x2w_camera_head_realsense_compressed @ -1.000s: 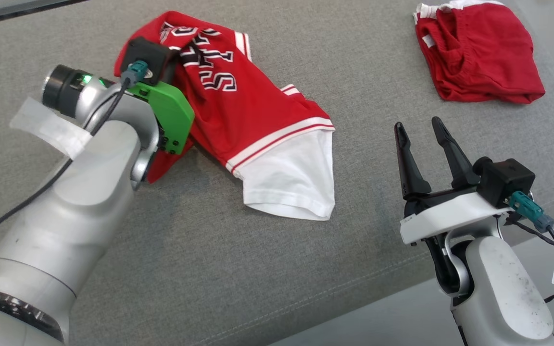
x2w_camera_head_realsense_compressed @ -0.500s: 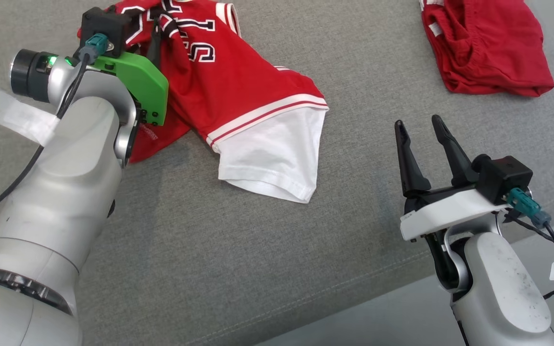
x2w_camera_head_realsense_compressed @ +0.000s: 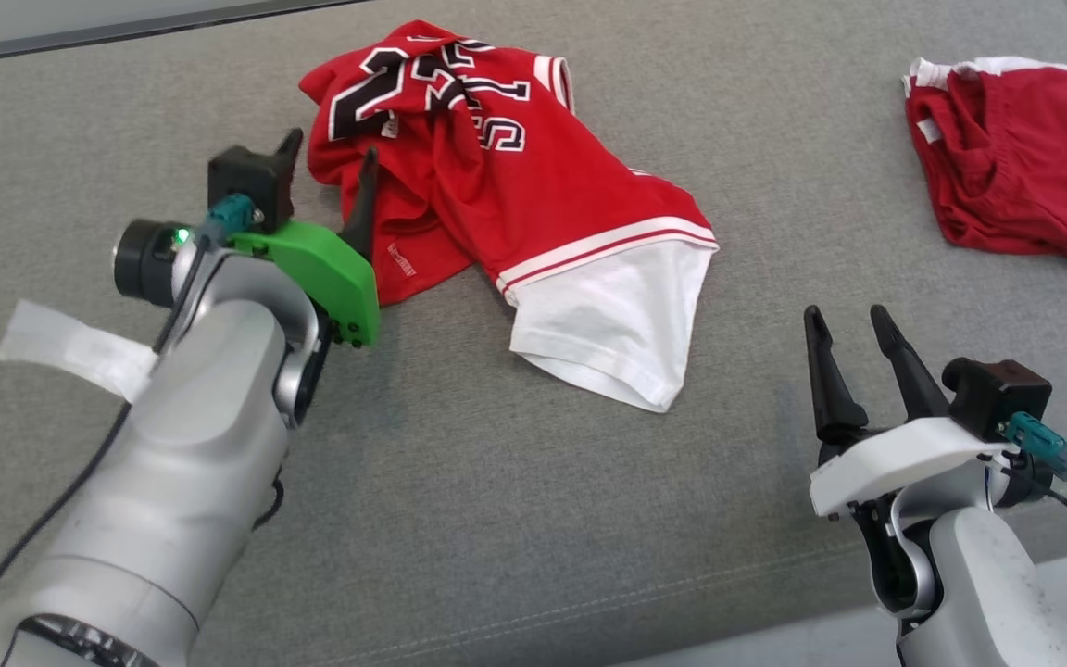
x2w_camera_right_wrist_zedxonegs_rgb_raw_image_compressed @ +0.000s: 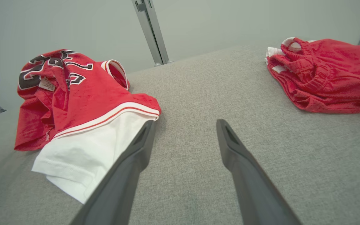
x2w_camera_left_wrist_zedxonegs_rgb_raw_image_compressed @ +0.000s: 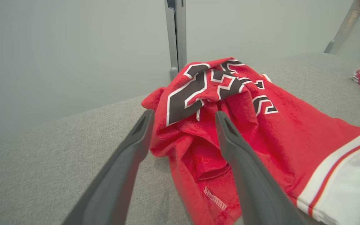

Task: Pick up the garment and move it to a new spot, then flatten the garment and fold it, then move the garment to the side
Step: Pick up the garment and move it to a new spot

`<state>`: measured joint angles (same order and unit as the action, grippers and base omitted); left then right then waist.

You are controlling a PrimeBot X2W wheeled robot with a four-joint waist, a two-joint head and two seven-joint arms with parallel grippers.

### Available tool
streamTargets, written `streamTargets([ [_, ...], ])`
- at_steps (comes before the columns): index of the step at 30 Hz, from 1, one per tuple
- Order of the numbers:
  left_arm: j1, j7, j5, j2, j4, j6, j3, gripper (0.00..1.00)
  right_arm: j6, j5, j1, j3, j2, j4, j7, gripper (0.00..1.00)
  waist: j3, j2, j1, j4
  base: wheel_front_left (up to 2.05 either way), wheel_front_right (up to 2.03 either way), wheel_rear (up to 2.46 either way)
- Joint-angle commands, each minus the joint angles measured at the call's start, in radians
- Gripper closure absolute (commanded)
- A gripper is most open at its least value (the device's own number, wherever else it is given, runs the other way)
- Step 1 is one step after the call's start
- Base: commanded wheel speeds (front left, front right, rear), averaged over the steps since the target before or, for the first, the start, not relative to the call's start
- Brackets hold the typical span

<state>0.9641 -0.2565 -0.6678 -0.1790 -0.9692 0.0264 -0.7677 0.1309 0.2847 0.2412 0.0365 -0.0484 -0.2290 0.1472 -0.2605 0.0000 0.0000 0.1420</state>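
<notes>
Head view: red jersey (x2w_camera_head_realsense_compressed: 533, 185) lies crumpled on the grey padded surface (x2w_camera_head_realsense_compressed: 496, 509), from centre toward 12 o'clock. Its black-and-white numbers are bunched at the far end. The white hem panel points to 5 o'clock and lies flat.

Left gripper (x2w_camera_head_realsense_compressed: 332, 146) is at 10 o'clock, fingers spread wide, gripping nothing. In the left wrist view the left gripper (x2w_camera_left_wrist_zedxonegs_rgb_raw_image_compressed: 183, 114) straddles the jersey's (x2w_camera_left_wrist_zedxonegs_rgb_raw_image_compressed: 277, 134) bunched near-left edge. The fabric rests on the surface. Cannot tell if a tip touches it.

Right gripper (x2w_camera_head_realsense_compressed: 845, 313) is at 4 o'clock, also fully spread and empty, over bare surface. It is well apart from the hem. In the right wrist view the right gripper (x2w_camera_right_wrist_zedxonegs_rgb_raw_image_compressed: 185, 122) has the jersey (x2w_camera_right_wrist_zedxonegs_rgb_raw_image_compressed: 83, 100) at 9 to 10 o'clock.

A second red garment (x2w_camera_head_realsense_compressed: 1024, 176), shorts with a white waistband, sits at 2 o'clock near the right edge, well apart from the jersey. It is also at 2 o'clock in the right wrist view (x2w_camera_right_wrist_zedxonegs_rgb_raw_image_compressed: 323, 78).

Edges: the surface's stitched front edge (x2w_camera_head_realsense_compressed: 774, 593) runs across 5 o'clock, just below the right gripper. The back edge (x2w_camera_head_realsense_compressed: 126, 35) is at 11 o'clock, close behind the jersey's collar end. A metal post (x2w_camera_left_wrist_zedxonegs_rgb_raw_image_compressed: 177, 31) stands behind it.

Open room: a wide bare stretch from 6 to 8 o'clock, and a bare gap between the two garments toward 1 o'clock.
</notes>
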Motion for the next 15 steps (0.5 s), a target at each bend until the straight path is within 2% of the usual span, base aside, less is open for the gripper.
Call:
streamTargets([
  [1,-0.039,-0.005,-0.003,-0.006,0.024,0.005,0.005,0.0,0.0,0.015,-0.018,-0.006,-0.004,-0.01,-0.008,0.0,0.054,0.0,0.0,-0.067,0.0,0.0,0.0],
  [5,-0.154,-0.009,-0.012,-0.03,0.149,0.035,0.029,0.0,0.0,0.071,-0.027,0.003,-0.003,-0.044,-0.034,0.0,0.069,0.0,0.0,-0.108,0.0,0.0,0.0],
  [15,-0.501,-0.008,-0.027,-0.105,0.558,0.176,0.101,0.0,0.0,0.215,0.026,0.033,-0.004,-0.198,-0.037,0.0,0.073,0.0,0.0,-0.184,0.0,0.0,0.0],
])
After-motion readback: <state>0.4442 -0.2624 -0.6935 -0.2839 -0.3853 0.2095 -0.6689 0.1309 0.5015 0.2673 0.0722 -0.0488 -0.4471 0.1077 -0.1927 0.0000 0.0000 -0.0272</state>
